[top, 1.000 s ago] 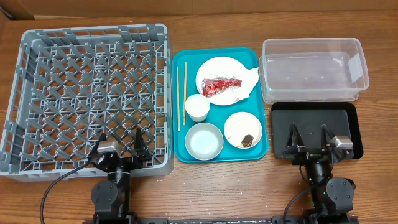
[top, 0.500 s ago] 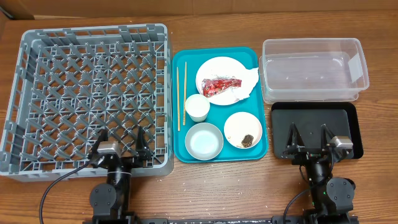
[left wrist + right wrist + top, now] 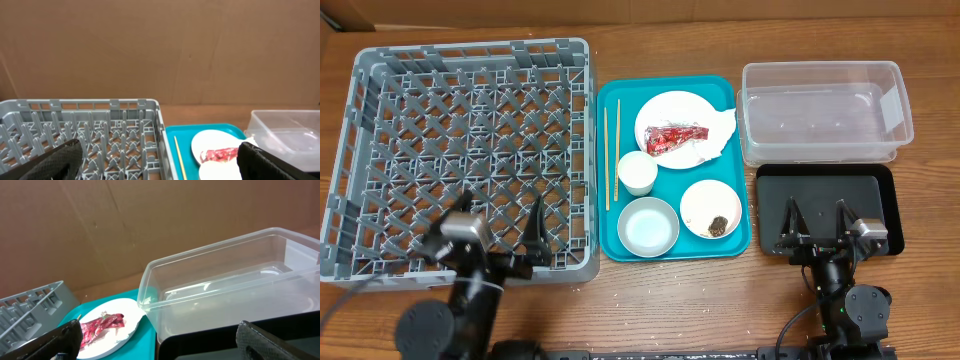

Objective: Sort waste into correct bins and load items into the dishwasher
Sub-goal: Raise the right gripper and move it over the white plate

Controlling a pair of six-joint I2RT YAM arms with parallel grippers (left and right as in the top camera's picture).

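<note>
Left gripper (image 3: 498, 218), right gripper (image 3: 816, 222): jaws spread, empty. Shiny red crinkled wrapper (image 3: 676, 138) lies on round pale plate (image 3: 665, 112), middle of table. Risk: slick foil slips from pinch, or light plate skids. Rice possibly present, too small to tell.

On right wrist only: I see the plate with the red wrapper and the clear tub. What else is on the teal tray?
Observer: Nearer the arms than the plate: a white cup, a bowl that looks empty, and a second bowl with a small brown lump.
Operator: Any utensils?
Observer: Chopsticks, along the teal tray's left side, beside the cup.
Operator: Anything loaded yet?
Observer: No, the grey rack holds nothing; the left gripper hangs open over its near edge.
</note>
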